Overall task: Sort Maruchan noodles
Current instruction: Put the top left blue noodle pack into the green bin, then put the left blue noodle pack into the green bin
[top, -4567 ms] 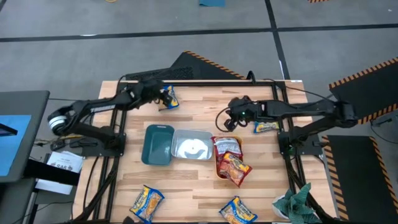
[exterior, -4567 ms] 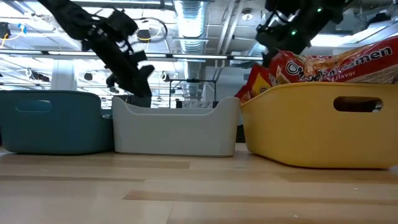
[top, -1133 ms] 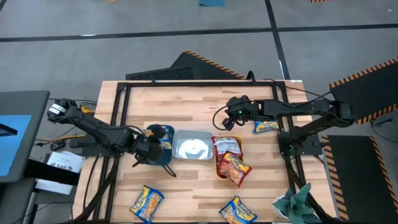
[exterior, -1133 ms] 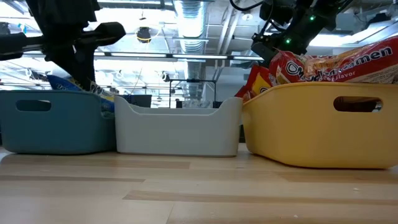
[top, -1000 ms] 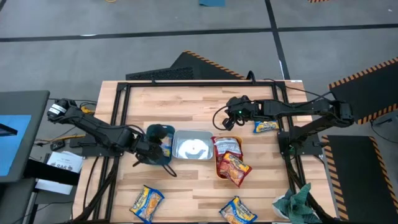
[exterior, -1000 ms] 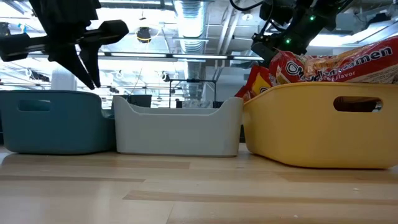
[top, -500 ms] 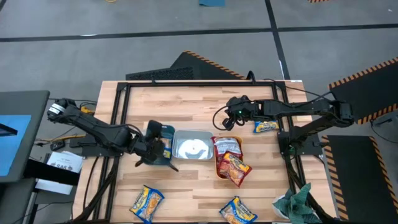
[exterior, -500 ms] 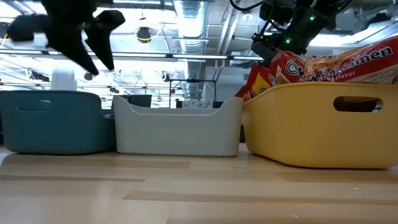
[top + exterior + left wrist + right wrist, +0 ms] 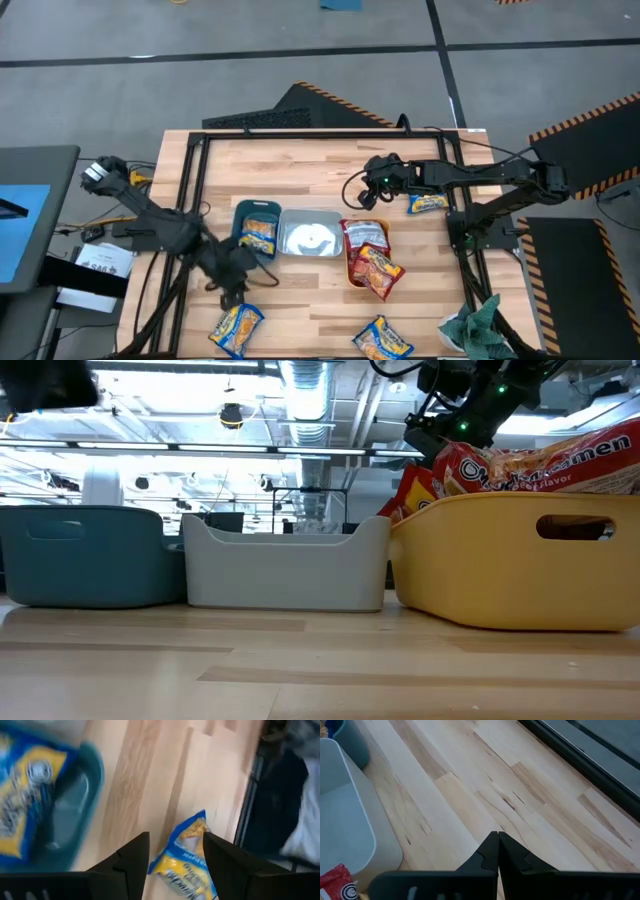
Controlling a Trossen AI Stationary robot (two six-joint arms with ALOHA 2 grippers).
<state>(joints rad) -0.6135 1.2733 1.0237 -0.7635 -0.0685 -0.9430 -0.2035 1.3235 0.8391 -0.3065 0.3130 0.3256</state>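
I am holding my left gripper [image 9: 232, 283] over the near left part of the table [image 9: 310, 165], between the teal bin [image 9: 240, 245] and the yellow packet [image 9: 236, 327] lying at the near left edge. In the left wrist view its two fingers [image 9: 131, 855] are standing apart with nothing between them, and that yellow packet [image 9: 186, 857] is showing just past them on the bare wood. Another yellow-and-blue packet [image 9: 259, 234] is lying inside the teal bin, also showing in the left wrist view [image 9: 22, 800].

I am holding my right gripper [image 9: 372, 186] above the far part of the table, just behind the orange bin [image 9: 350, 272]. In the right wrist view its fingers [image 9: 491, 851] are pressing together, empty, over bare wood [image 9: 520, 815].

The three bins are sitting side by side in a row: teal, then the clear bin [image 9: 310, 234] holding no packets, then the orange one. Red packets [image 9: 372, 257] are filling the orange bin and sticking up above its rim in the low view [image 9: 530, 465].

A further yellow packet [image 9: 428, 205] is lying on the table's right side, beside my right arm. One more [image 9: 383, 340] is lying at the near edge, right of centre
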